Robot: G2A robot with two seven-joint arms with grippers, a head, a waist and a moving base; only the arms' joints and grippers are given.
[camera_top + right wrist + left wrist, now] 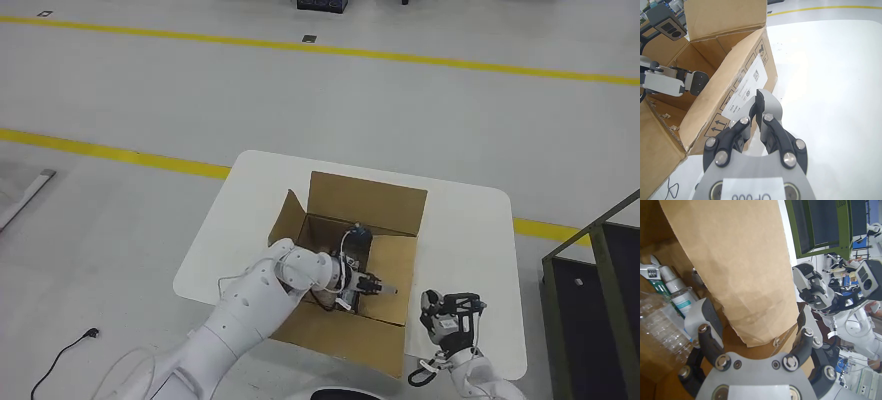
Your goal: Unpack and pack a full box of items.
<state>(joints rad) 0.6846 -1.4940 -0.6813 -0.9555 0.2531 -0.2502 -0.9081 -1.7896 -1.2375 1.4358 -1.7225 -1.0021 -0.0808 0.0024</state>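
The cardboard box stands open on the white desk, and I'd say unpacking has barely begun. The left gripper is down inside, jaws spread wide either side of a flap. The right gripper hangs beside the box, jaws closed on nothing. A clear bottle, a spray bottle and a wrench wait inside. Around is grey floor with yellow lines.
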